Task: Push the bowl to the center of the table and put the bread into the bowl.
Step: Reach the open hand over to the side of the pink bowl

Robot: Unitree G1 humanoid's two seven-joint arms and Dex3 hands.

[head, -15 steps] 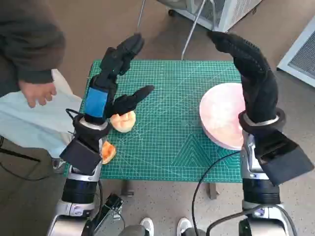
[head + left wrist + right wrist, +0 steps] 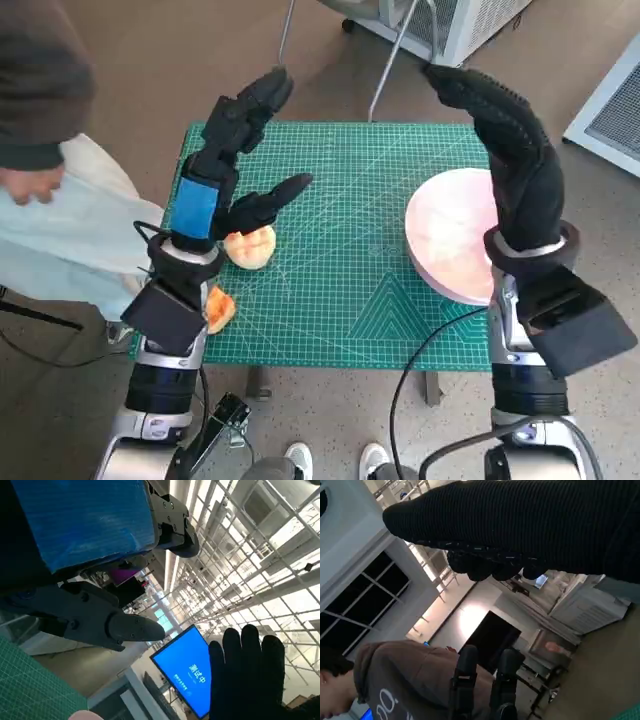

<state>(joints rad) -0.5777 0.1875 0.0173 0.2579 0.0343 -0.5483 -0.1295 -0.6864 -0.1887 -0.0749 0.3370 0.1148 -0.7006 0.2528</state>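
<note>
Well, the tabletop (image 2: 340,300) under its green mat is carrying the pink bowl (image 2: 450,245) out at the right edge, almost wholly on the mat. The right hand (image 2: 510,150) is hovering high above the bowl's outer side, holding nothing with fingers stretched, so it looks nearer for a push leftward toward the centre. The bread (image 2: 250,247) is lying just beneath the left hand (image 2: 235,165), which is spreading empty fingers.

Even, soft daylight fills the head view — shadows on the mat (image 2: 340,260) are faint, and straight lines bow toward the edges. Wrist views face bright windows, so the right hand (image 2: 520,530) reads as a dark, slightly blurred silhouette.
</note>
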